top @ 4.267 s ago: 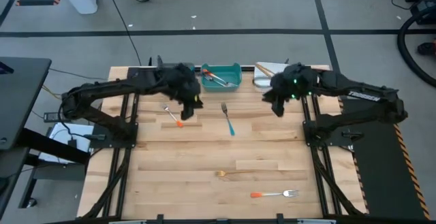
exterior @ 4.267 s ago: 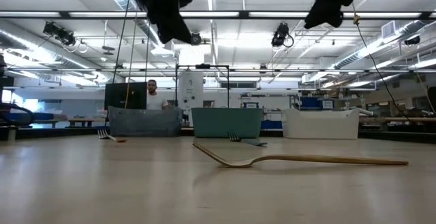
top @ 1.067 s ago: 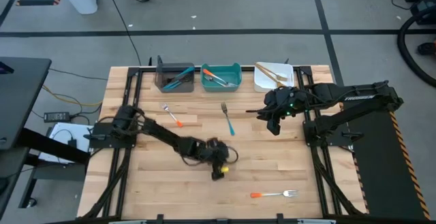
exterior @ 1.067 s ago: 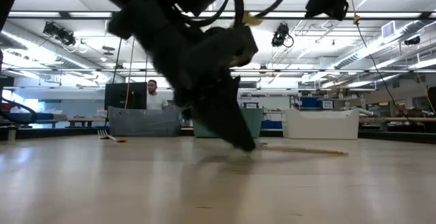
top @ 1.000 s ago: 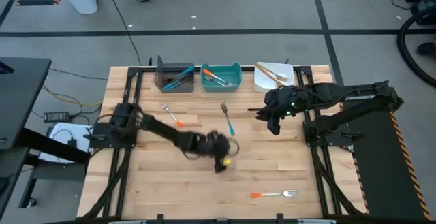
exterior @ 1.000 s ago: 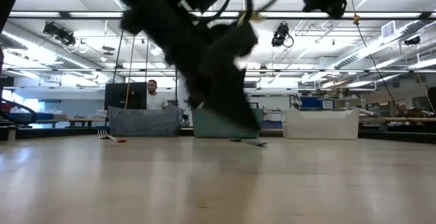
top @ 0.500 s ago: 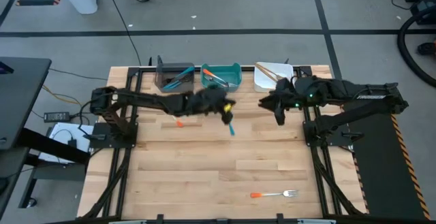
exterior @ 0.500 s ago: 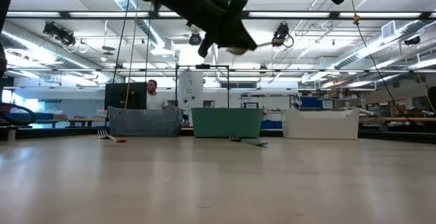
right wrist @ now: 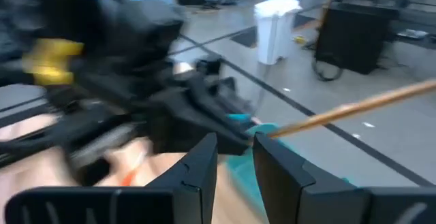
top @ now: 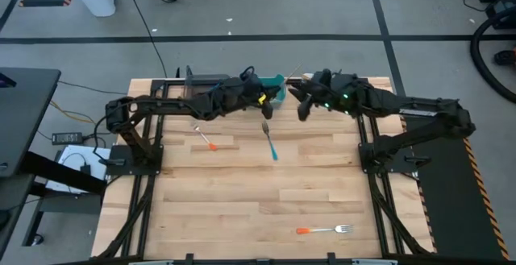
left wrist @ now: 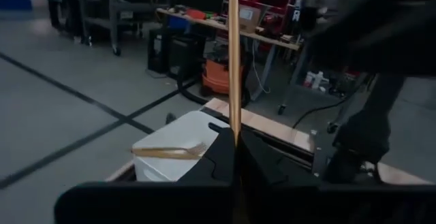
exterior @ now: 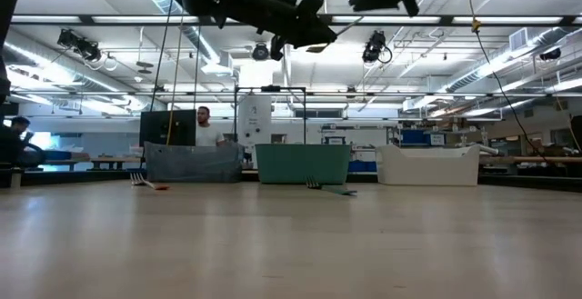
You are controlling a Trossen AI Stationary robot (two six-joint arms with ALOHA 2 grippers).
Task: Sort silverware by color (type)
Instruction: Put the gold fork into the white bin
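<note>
Moved since earlier: gold fork (left wrist: 234,54), off the table's centre, now travelling at twelve o'clock, clenched in left gripper (top: 260,98) near white bin (left wrist: 178,139). Right gripper (top: 302,108), jaws parted, is closing in for handover.

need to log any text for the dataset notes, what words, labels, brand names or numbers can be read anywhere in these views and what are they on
None can be read.
Grey bin, teal bin and white bin: plain fronts, no label.
Boxes on the far shelves: any print is too blurred to read.
Forks on the table: no marking visible.
</note>
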